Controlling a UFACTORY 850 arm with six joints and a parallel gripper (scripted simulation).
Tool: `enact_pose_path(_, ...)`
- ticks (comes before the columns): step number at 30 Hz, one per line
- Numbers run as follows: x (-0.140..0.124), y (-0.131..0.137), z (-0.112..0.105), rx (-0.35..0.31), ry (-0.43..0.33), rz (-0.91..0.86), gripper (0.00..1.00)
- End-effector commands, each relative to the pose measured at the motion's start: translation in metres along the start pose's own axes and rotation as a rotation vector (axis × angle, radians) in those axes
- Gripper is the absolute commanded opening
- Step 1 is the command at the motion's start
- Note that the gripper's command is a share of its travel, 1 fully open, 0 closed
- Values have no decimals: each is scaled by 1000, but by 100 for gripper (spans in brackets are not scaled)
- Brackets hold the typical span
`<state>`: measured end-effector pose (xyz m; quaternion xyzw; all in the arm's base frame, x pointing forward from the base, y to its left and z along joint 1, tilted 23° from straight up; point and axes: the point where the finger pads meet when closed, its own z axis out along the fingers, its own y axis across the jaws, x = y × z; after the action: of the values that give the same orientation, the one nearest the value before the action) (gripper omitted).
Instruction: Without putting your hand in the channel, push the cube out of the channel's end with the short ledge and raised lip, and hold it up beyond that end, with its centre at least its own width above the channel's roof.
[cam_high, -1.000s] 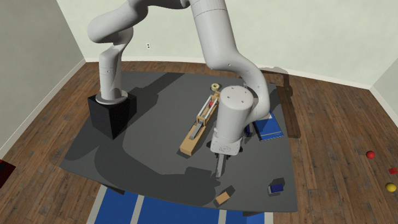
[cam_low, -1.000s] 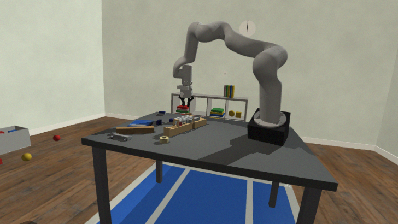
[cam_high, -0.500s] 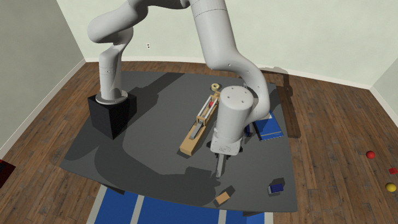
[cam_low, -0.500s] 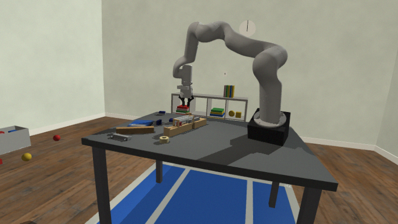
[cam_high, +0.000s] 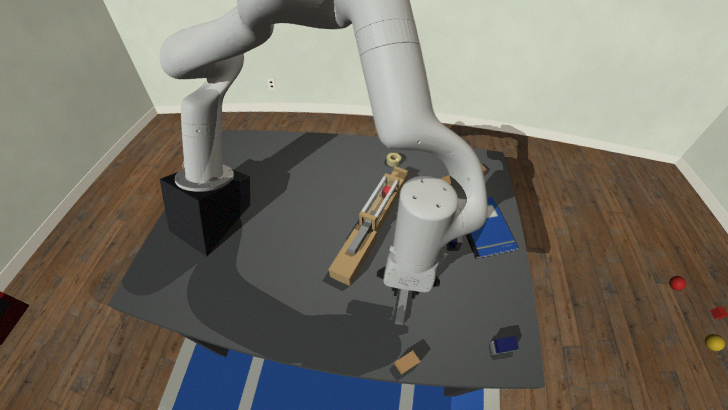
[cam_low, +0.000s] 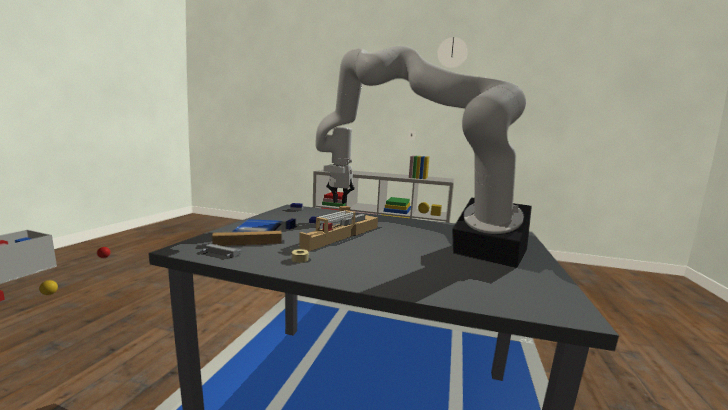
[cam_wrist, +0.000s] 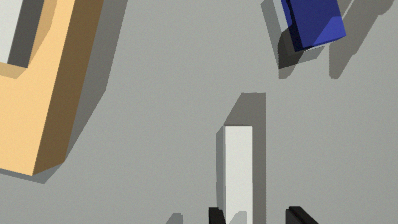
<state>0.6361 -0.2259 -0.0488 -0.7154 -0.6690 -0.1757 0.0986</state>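
Note:
The tan channel (cam_high: 373, 224) lies slantwise on the dark table, and its near end also shows in the wrist view (cam_wrist: 35, 90). The small red cube (cam_high: 386, 189) sits inside it, near the far end by a cream ring (cam_high: 393, 158). A grey block (cam_high: 358, 239) lies in the channel's near, open part. A loose grey bar (cam_high: 400, 308) lies flat on the table to the right of the channel's near end. My gripper (cam_wrist: 259, 216) hangs above the bar, partly open and empty. In the exterior view the gripper (cam_low: 339, 196) is well above the table.
A dark blue block (cam_wrist: 312, 22) lies just beyond the bar. A blue book (cam_high: 491, 229) lies to the right, another blue block (cam_high: 504, 344) and a tan block (cam_high: 407, 362) near the front edge. A wooden plank (cam_low: 247, 237) lies at the far side. The arm's black base (cam_high: 206, 208) stands at the left.

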Motion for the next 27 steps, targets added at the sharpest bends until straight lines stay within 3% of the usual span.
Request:
enact_pose_path(1,-1,2,12,-3,-1,-1,39)
enact_pose_path(8,-1,3,48,-3,-1,-1,39)
enact_pose_path(18,-1,3,53,-3,-1,-1,39)
enact_pose_path(27,-1,3,72,-3,-1,-1,39)
